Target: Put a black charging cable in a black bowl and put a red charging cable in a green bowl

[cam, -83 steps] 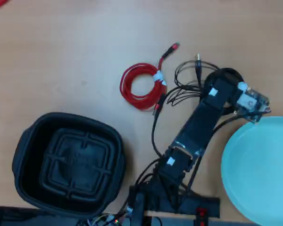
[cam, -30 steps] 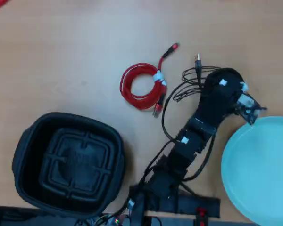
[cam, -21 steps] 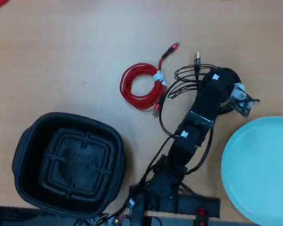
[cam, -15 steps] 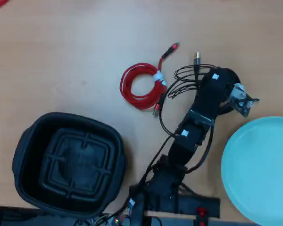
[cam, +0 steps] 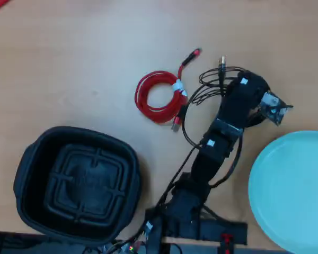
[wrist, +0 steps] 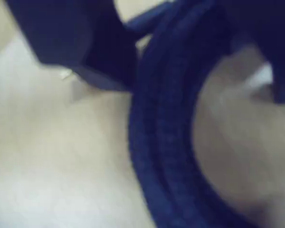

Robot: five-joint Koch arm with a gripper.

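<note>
The black charging cable fills the blurred wrist view as a thick dark coil lying on the table. In the overhead view its loops and metal-tipped plug stick out from under the arm's head. My gripper is low over it with one jaw on each side of the coil's strand; the left jaw touches it, and a gap shows by the right jaw. The gripper is open. The red charging cable lies coiled to its left. The black bowl is at lower left, the green bowl at lower right; both are empty.
The arm's base and its loose thin wires sit at the bottom middle between the two bowls. Bare wooden tabletop spreads across the upper left.
</note>
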